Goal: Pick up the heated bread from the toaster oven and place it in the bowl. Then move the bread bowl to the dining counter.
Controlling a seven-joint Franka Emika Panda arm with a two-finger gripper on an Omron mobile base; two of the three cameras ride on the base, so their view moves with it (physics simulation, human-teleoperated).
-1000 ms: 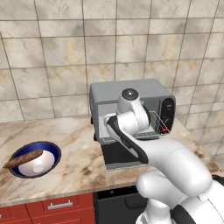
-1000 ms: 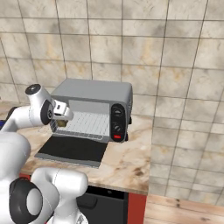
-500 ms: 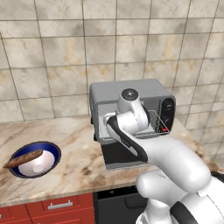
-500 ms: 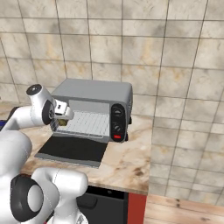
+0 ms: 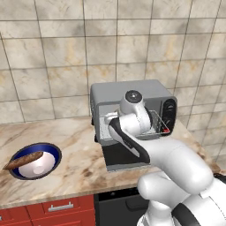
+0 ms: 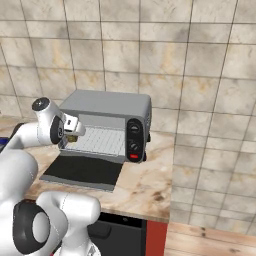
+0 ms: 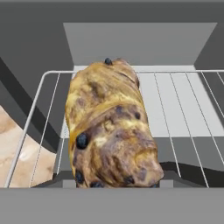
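Gripper (image 6: 70, 138) closer; bread (image 7: 109, 131) on oven (image 6: 107, 105) rack.

A wall (image 5: 57, 53) of large beige, marbled tiles with grey grout runs behind the bench (image 5: 84, 163), whose top is beige-veined stone. Under its front edge sit red drawers (image 5: 48, 212) with a silver handle (image 5: 60, 206), and beside them a black appliance front (image 5: 117, 205). In the right base view, the tiled wall reaches down to a wooden floor (image 6: 220, 242). Light is even and soft.
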